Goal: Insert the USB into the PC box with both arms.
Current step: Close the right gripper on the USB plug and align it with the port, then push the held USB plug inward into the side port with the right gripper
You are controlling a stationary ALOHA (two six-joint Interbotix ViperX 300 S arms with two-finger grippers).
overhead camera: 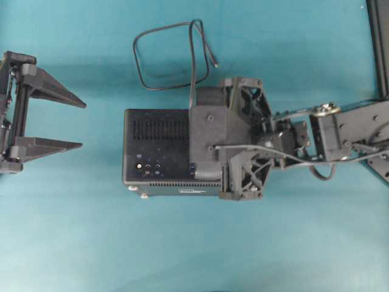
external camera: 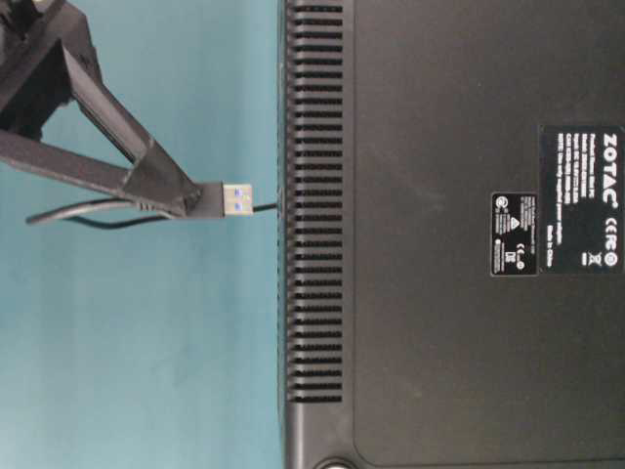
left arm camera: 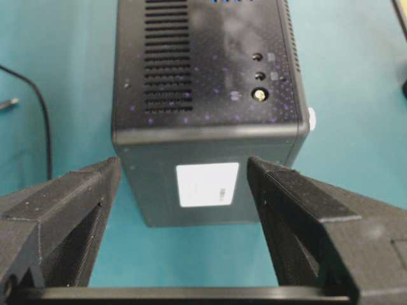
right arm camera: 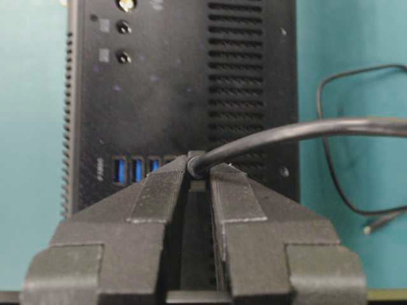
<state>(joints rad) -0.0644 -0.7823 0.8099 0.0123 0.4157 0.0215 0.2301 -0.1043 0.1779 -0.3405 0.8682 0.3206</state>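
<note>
At the left of the overhead view the left gripper [overhead camera: 78, 125] waits with its fingers spread wide apart and nothing between them, level with the PC box [overhead camera: 157, 149] but clear of its left end; from its wrist camera the two fingers [left arm camera: 76, 197] flank the box's labelled end face without touching it, a stance that looks meant for bracing the box against the push of insertion. The PC box sits mid-surface on the teal surface [overhead camera: 73, 231], port face upward, its vent slots and round connectors exposed. Over its right half hangs the right gripper [right arm camera: 197, 175], pinched tight on the USB [external camera: 229, 201] just behind the plug, so the plug leads toward the box. The right wrist view shows the fingertips poised just above the row of blue ports [right arm camera: 127, 170]; the table-level view shows the blue-tongued plug near the box but, seemingly, not yet seated. The cable trails back in a loop [overhead camera: 164, 55] lying on the surface beyond the box, its free end loose. No port visibly holds anything.
</note>
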